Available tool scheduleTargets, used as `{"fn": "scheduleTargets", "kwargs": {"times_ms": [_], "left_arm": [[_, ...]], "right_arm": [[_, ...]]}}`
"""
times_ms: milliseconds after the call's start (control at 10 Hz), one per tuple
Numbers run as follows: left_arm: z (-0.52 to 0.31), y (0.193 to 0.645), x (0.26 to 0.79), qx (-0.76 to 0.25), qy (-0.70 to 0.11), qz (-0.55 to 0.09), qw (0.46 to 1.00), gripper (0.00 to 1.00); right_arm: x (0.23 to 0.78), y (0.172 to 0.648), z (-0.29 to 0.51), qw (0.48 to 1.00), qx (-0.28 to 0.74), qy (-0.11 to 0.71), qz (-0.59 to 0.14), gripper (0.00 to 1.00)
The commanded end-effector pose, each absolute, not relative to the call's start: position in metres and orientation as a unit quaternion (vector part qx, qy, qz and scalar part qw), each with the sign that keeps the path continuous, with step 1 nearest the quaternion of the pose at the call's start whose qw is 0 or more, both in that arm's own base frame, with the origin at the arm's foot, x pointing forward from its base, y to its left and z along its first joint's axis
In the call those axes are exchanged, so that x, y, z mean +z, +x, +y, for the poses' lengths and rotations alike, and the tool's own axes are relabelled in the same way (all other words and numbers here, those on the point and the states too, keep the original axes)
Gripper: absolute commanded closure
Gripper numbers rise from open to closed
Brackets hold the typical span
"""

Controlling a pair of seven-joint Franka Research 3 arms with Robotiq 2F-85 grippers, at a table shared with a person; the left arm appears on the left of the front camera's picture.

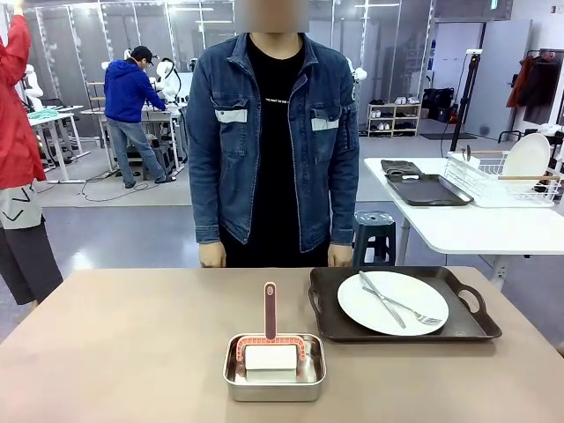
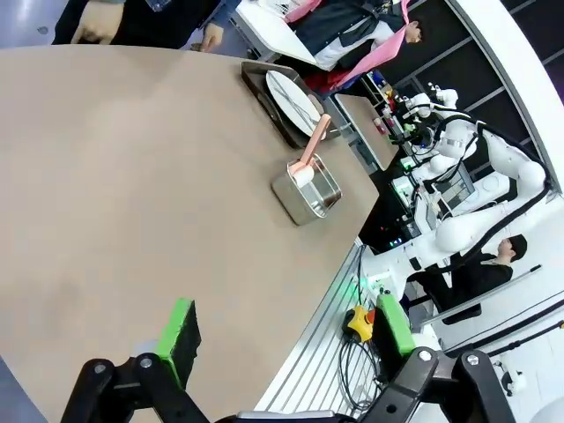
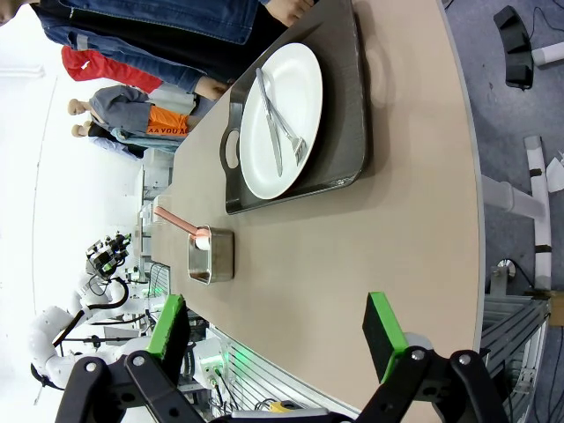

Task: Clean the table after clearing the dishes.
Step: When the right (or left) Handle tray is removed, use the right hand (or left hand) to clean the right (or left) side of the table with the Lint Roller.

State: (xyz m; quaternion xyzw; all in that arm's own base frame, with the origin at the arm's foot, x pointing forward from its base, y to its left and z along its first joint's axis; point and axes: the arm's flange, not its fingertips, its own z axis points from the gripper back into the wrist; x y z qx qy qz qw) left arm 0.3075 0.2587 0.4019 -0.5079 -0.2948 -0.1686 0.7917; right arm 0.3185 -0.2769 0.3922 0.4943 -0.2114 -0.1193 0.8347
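1. Left jaws and right jaws both wide apart, holding nothing.
2. One plate (image 3: 308,88) with cutlery (image 3: 300,148) on its tray (image 3: 345,97), well ahead of the right jaws on the tabletop (image 3: 405,220).
3. Probably still clearing the dishes; wiping not yet begun.
4. Next, likely a reach to the tray; afterwards the brush (image 1: 270,310) in the steel pan (image 1: 274,379).

front faces person (image 1: 274,150); 2 wrist views (oblique) share table (image 2: 132,176).

Plain matte beige tabletop (image 1: 123,344), one setting
Round white plate (image 1: 414,295) with crossed silver cutlery (image 1: 388,304) lies flat on a dark brown handled tray (image 1: 328,304), centre right.
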Motion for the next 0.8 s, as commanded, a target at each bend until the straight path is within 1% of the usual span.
{"fn": "scheduleTargets", "kwargs": {"times_ms": [0,700], "left_arm": [[0.2581,0.3006,0.4041,-0.169,-0.508,-0.294,0.792,0.0],[0.2581,0.3006,0.4041,-0.169,-0.508,-0.294,0.792,0.0]], "right_arm": [[0.3941,0.3169,-0.2761,0.832,-0.118,0.497,-0.215,0.0],[0.3941,0.3169,-0.2761,0.832,-0.118,0.497,-0.215,0.0]]}}
